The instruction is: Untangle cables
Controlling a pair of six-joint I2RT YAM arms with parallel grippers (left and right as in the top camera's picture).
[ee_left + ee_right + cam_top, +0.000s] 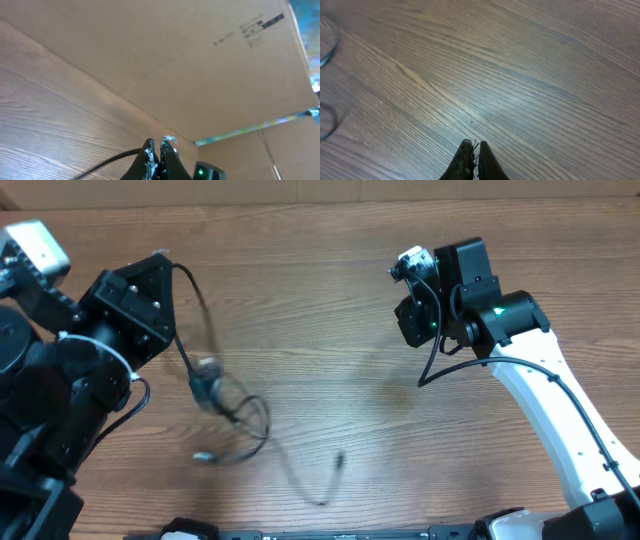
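Now, the left fingers [152, 156] are pinched shut on one black strand of the cables [208, 383], which trails off to the side of the tips. From above, that strand drops from the fingers to a tangled clump on the left half of the counter [330, 330]. Loops spread toward the near edge, and one loose end reaches mid-counter. The left arm [110, 330] bends in from the left edge, its wrist tipped up toward a cardboard wall [200, 65]. The right fingers [470, 162] are closed on nothing, well apart from the cables, toward the far edge. The right arm [540, 380] reaches in from the near right corner.
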